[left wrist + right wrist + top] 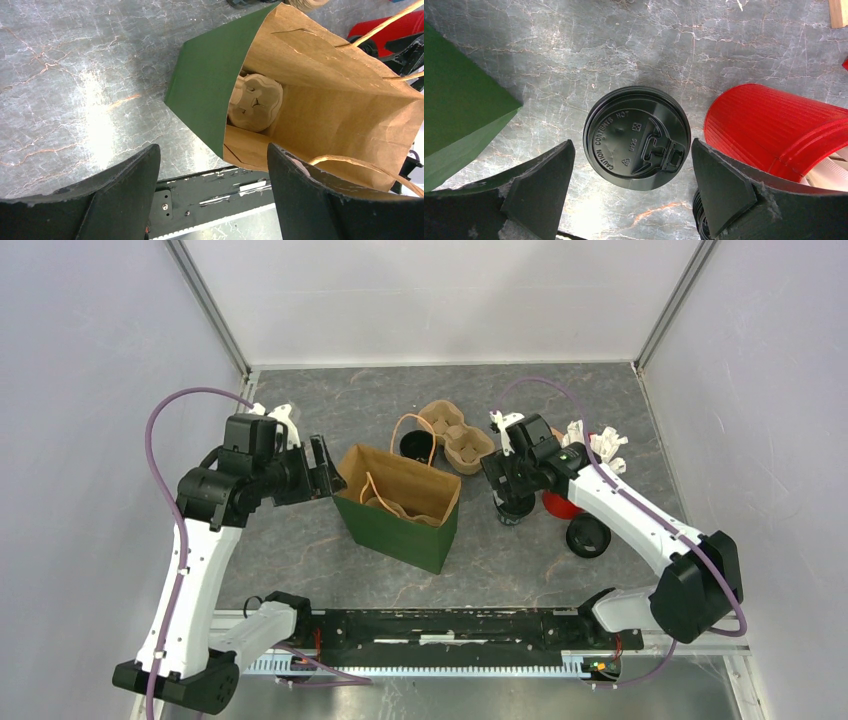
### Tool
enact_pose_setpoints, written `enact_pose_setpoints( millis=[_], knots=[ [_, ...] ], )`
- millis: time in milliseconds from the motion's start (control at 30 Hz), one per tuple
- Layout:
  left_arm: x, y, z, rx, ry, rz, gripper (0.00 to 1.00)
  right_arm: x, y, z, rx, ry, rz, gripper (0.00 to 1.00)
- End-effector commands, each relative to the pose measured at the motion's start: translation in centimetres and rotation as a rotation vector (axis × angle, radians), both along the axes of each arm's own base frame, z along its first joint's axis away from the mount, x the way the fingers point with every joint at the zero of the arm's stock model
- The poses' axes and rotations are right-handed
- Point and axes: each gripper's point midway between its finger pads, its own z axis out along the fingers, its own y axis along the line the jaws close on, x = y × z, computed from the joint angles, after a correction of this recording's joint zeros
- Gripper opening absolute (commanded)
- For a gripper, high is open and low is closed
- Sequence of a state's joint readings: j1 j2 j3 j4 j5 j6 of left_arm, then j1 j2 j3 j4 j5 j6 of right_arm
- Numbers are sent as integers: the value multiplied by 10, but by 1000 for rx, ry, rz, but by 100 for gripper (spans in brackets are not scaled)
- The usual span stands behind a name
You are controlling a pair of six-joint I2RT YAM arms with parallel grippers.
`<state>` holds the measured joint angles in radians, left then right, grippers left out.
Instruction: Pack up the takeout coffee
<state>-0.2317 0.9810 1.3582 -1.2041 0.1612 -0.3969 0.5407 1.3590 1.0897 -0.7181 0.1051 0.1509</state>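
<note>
Packing looks barely begun for this cup: the coffee (636,137) stands upright on the table (724,45), outside the bag (210,85), and nothing grips it yet. The right fingers (539,190) are spread wide and hang above it, with the cup in the gap between them, touching neither finger. The red cup (774,130) lies just beside the outer side of one finger. A green corner of the bag sits beyond the other finger, clear of the coffee.

The left fingers (125,190) are also spread and hold nothing. The bag's open mouth lies between and just ahead of them, and I judge they are not touching its rim. A pulp tray (255,102) already rests at the bottom of the bag, so a place for the coffee seems ready.

What is left, as I read it: closing on the cup, lifting it, carrying it over the bag's mouth and setting it down inside, likely into the tray.

The coffee is a small black cup capped with a round black lid that bears raised lettering and a sip tab. The lid looks fully seated, and no spill shows around it
</note>
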Motion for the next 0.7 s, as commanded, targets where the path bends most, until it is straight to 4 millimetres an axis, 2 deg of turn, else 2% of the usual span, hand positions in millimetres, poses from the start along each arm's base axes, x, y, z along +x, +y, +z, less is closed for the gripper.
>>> enact_pose_setpoints(
  millis=[0, 467, 667],
  knots=[
    [3, -1, 14, 2, -45, -16, 84, 8, 0, 2, 0, -25, 9, 93],
    [3, -2, 16, -3, -48, -20, 84, 3, -4, -10, 9, 0, 23, 94],
    [3, -2, 17, -2, -51, -20, 84, 3, -5, -14, 8, 1, 26, 90]
  ],
)
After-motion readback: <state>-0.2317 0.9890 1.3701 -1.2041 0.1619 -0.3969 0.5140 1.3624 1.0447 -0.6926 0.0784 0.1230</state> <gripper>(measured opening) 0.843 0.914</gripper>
